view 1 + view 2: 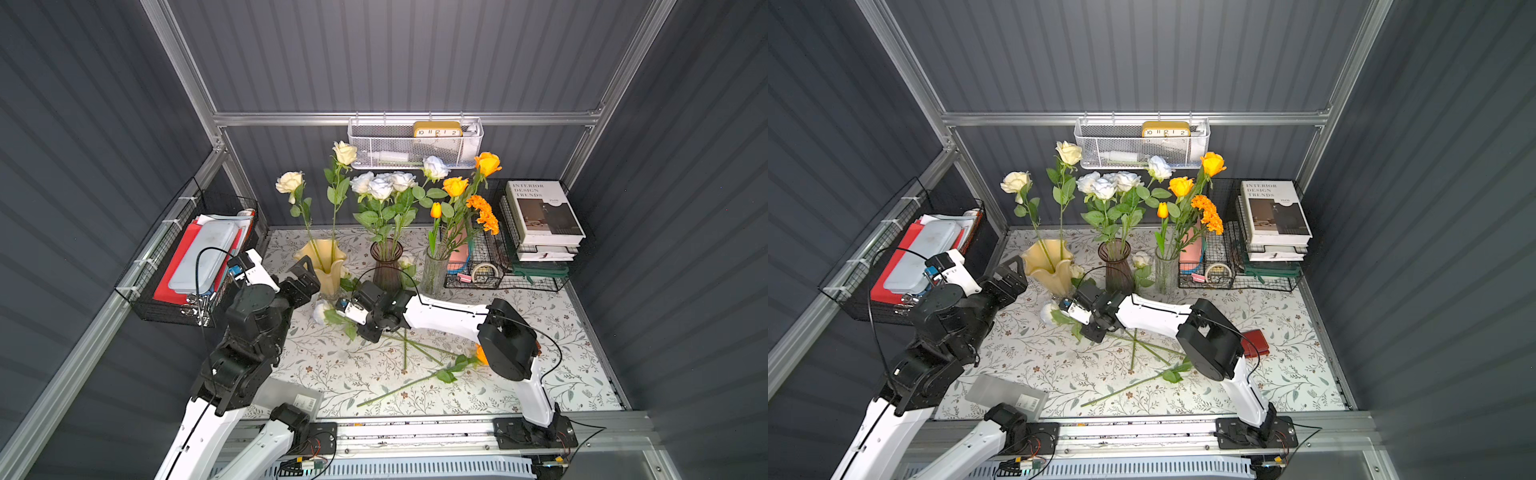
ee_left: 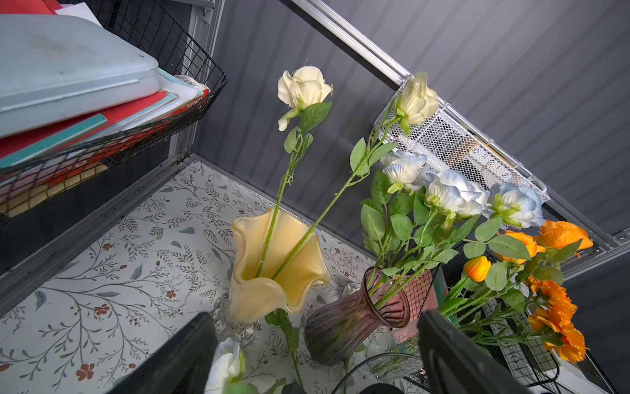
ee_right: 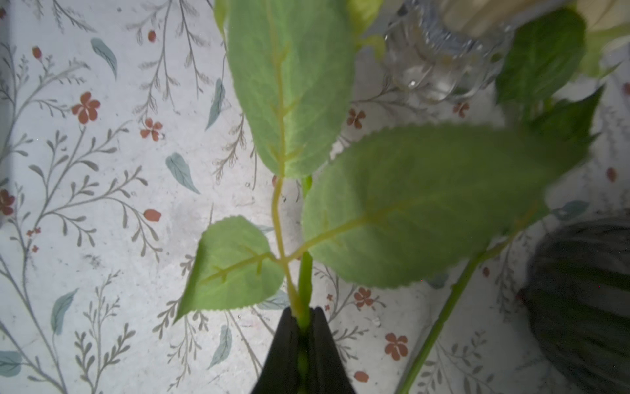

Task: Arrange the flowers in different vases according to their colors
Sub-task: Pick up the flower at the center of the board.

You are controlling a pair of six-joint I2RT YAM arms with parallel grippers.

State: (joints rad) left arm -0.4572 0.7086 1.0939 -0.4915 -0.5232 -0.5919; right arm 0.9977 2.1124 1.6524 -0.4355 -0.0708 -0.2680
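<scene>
- Saw, from the right wrist alone, the right jaws pinched shut on a green stem point(image 3: 305, 273), serrated leaves point(image 3: 419, 204) fanned ahead.
- Traced that stem in both top views to a pale rose point(image 1: 320, 311) point(image 1: 1048, 312) lying on the tabletop point(image 1: 332, 374), just beside the clear foot point(image 3: 433, 61) of the pale yellow vase point(image 1: 332, 266).
- Found the left jaws spread wide, gripping nothing, near that vase's ruffled rim point(image 2: 279, 296).
- Counted two cream roses point(image 1: 289, 181) in it; white roses point(image 1: 380, 187) in the ribbed smoky purple vase point(image 1: 386, 266); orange roses point(image 1: 487, 163), marigolds point(image 1: 482, 212) and a tulip point(image 1: 435, 210) in the clear ribbed cylinder point(image 1: 434, 270).
- Spotted a red-brown wallet point(image 1: 1254, 343) in a top view (mostly behind the right arm point(image 1: 449, 311) otherwise).
- Noted one orange flower point(image 1: 481, 355) loose on the floral print, head half hidden by that arm.
</scene>
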